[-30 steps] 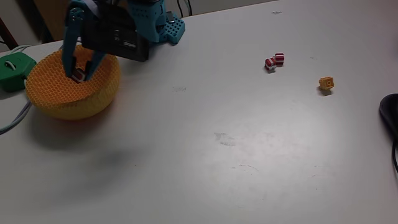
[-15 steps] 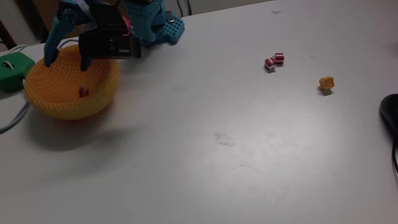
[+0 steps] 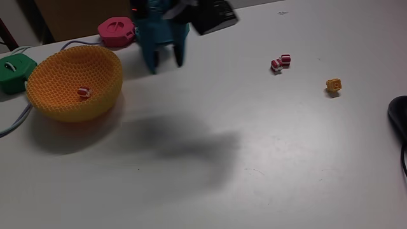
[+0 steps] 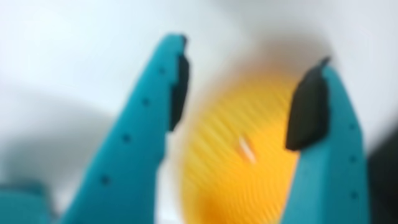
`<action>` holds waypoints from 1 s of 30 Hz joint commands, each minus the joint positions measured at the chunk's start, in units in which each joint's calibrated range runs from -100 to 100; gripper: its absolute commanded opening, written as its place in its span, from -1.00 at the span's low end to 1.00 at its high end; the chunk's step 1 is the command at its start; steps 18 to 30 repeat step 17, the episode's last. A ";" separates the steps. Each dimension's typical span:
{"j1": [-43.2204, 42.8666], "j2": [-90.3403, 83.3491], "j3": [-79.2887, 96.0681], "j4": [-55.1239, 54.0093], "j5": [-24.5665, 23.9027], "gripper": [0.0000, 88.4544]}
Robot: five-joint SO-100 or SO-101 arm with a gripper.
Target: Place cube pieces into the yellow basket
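The yellow basket (image 3: 68, 112) sits at the left of the table in the fixed view, with one red-and-white striped cube (image 3: 84, 92) lying inside it. Two more striped cubes (image 3: 285, 60) (image 3: 276, 65) lie together at the upper right, and a yellow-orange cube (image 3: 334, 84) rests further right. My teal gripper (image 3: 165, 63) hangs open and empty above the table just right of the basket, blurred by motion. In the wrist view the open gripper (image 4: 249, 56) frames the blurred basket (image 4: 217, 180) below, with a pale streak of the cube (image 4: 247, 149) inside.
A pink gadget (image 3: 116, 30) sits behind the basket and a green gadget (image 3: 14, 69) sits left of it, with a cable (image 3: 13, 124) trailing off the left edge. A black object (image 3: 399, 117) lies at the right edge.
The gripper opened inside the basket and let go of a striped cube, which now lies there. It then rose and swung right, out of the basket.
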 commanded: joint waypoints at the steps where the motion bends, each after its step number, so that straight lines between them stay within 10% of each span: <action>1: -34.73 1.79 12.88 -21.96 -13.04 -0.38; 12: -49.08 17.98 32.81 -70.01 -19.10 -0.35; 30: -48.89 24.23 31.65 -76.96 -19.19 -0.35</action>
